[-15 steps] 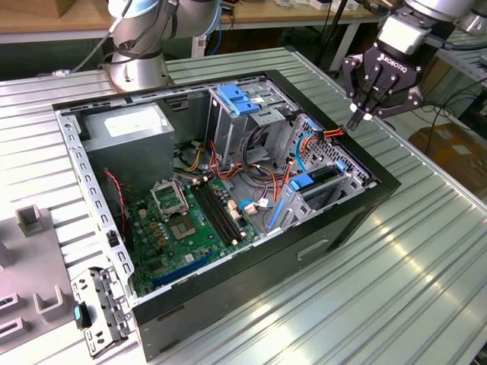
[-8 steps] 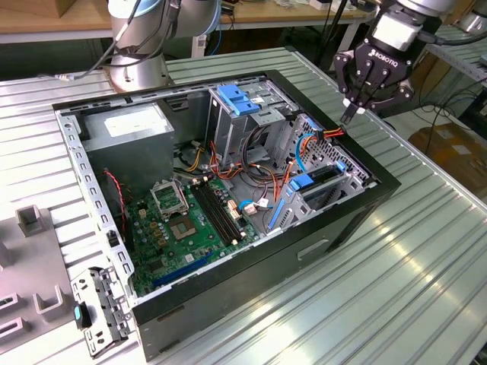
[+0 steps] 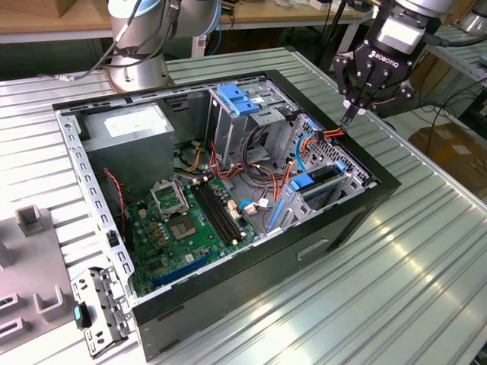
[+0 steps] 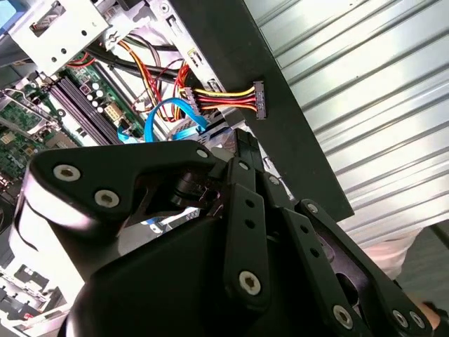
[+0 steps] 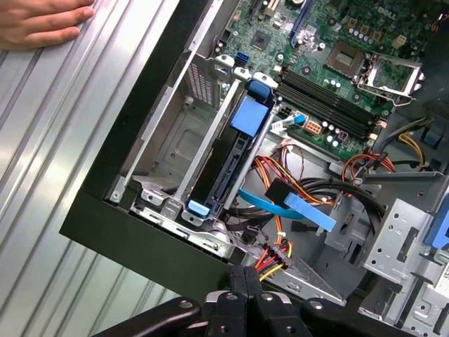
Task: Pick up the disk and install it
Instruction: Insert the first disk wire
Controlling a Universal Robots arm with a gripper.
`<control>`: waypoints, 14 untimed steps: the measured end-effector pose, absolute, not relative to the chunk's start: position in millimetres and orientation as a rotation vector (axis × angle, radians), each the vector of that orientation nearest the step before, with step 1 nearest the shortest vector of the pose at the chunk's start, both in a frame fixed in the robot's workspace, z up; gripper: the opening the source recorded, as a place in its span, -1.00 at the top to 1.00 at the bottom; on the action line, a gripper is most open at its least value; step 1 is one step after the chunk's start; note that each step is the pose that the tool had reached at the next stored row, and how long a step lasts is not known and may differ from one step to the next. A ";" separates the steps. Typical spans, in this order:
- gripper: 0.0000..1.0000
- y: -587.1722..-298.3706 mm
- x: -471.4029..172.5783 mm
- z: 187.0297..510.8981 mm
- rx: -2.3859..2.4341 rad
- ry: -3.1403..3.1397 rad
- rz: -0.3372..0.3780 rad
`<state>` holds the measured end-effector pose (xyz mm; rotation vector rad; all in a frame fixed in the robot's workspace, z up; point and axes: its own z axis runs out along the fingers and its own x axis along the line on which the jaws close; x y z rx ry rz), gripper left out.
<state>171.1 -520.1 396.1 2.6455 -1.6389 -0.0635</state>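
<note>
Exterior view, from the lower edge upward: the ribbed metal counter [image 3: 396, 304] carries an open computer case [image 3: 228, 304] laid on its side, so its inside faces up and can be reached from above. Inside, the green motherboard [image 3: 190, 220] lies middle-left in the frame, and to its right stands the drive cage [image 3: 335, 182].

In the first wrist view the disk [image 5: 223, 168] sits edge-up in that cage, a dark slab in its blue plastic frame. It appears seated in its slot, though I cannot tell whether it is latched. A flat blue data cable [image 5: 295, 207] and a red-yellow-black power plug [image 5: 275, 251] lie loose beside it, apparently not connected.

Just above the cage's far corner, at the exterior view's upper right, the jaws hang pinched together with tips meeting, gripping nothing.

Farther back are the grey power supply [image 3: 129, 133] and the arm's base [image 3: 137, 72]. A person's hand [image 5: 38, 24] rests flat on the counter beside the case.
</note>
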 end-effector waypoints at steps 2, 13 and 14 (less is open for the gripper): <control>0.79 -520.1 171.1 396.1 2.645 -1.639 -0.063; 0.79 -520.1 171.1 395.2 2.686 -1.574 -0.056; 0.79 -520.1 171.1 394.7 2.702 -1.547 -0.053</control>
